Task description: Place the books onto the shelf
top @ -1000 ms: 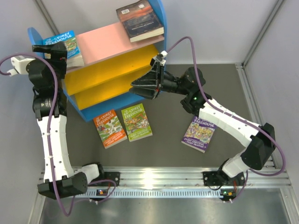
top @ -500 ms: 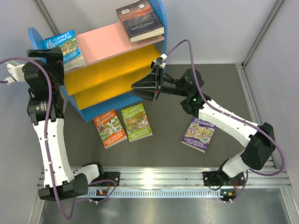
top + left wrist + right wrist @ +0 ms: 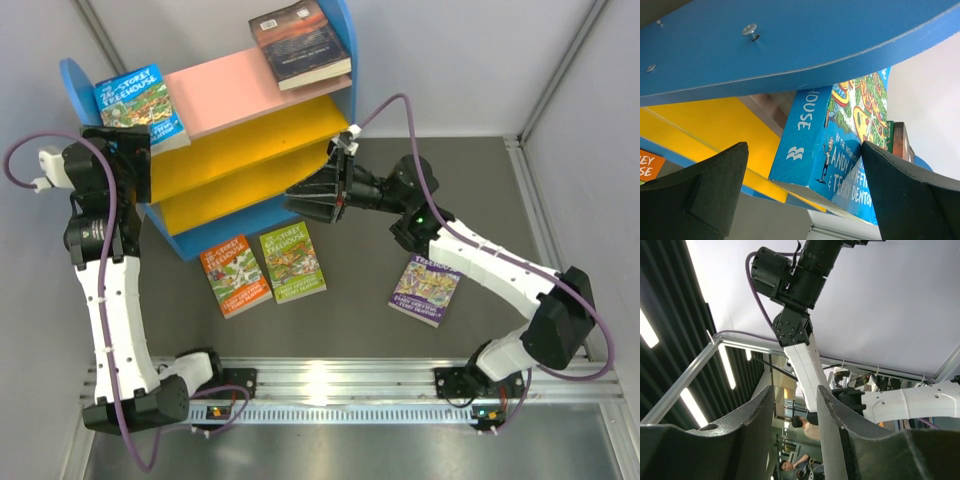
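Overhanging the left end of the shelf (image 3: 230, 150), the blue book (image 3: 138, 100) could be knocked off if the wide-open left pincer (image 3: 803, 160) just below it bumps it, while the right pincer (image 3: 296, 198), narrowly parted and empty, hovers by the shelf's front.

Two books (image 3: 140, 95) atop shelf (image 3: 235, 88)

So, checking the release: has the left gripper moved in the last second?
Yes. The left gripper, open, has pulled back toward its base, still right by the blue book lying on the pink top board.
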Action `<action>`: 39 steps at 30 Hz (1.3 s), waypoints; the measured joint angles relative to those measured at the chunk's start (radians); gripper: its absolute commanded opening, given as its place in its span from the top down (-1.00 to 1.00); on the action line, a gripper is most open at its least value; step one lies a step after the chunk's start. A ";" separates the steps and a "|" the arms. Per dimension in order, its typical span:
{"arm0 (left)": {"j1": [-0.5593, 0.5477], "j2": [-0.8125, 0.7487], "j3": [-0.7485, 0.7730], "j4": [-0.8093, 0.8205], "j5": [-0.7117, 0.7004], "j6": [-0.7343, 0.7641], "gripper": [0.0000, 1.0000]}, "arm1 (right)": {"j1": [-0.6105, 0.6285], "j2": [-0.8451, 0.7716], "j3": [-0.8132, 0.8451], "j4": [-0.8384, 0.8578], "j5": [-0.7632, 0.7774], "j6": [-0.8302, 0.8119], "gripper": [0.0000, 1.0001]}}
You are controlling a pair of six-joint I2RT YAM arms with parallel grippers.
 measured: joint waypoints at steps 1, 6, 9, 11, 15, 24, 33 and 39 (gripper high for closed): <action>0.000 -0.002 0.000 -0.002 0.000 0.000 -0.97 | 0.000 -0.008 -0.005 0.000 0.002 -0.002 0.23; 0.000 -0.008 0.000 -0.006 0.001 -0.006 -0.97 | 0.000 -0.033 -0.020 -0.001 0.005 -0.009 0.27; 0.000 -0.004 0.000 -0.005 0.005 -0.021 -0.98 | 0.000 -0.040 -0.026 -0.003 0.006 -0.011 0.30; 0.000 0.002 0.000 -0.002 0.011 -0.032 -0.97 | 0.000 -0.040 -0.026 -0.005 0.007 -0.012 0.30; 0.000 0.004 0.000 0.005 0.014 -0.046 -0.98 | 0.000 -0.041 -0.026 -0.009 0.008 -0.015 0.30; 0.000 0.003 0.000 0.056 0.037 -0.027 -0.98 | 0.000 -0.043 -0.032 -0.021 0.012 -0.033 0.31; 0.000 0.001 0.000 0.075 0.087 -0.008 -0.98 | 0.000 -0.074 -0.074 -0.037 0.029 -0.042 0.31; 0.000 -0.006 0.000 0.073 0.105 0.004 -0.97 | 0.000 -0.115 -0.110 -0.045 0.039 -0.047 0.32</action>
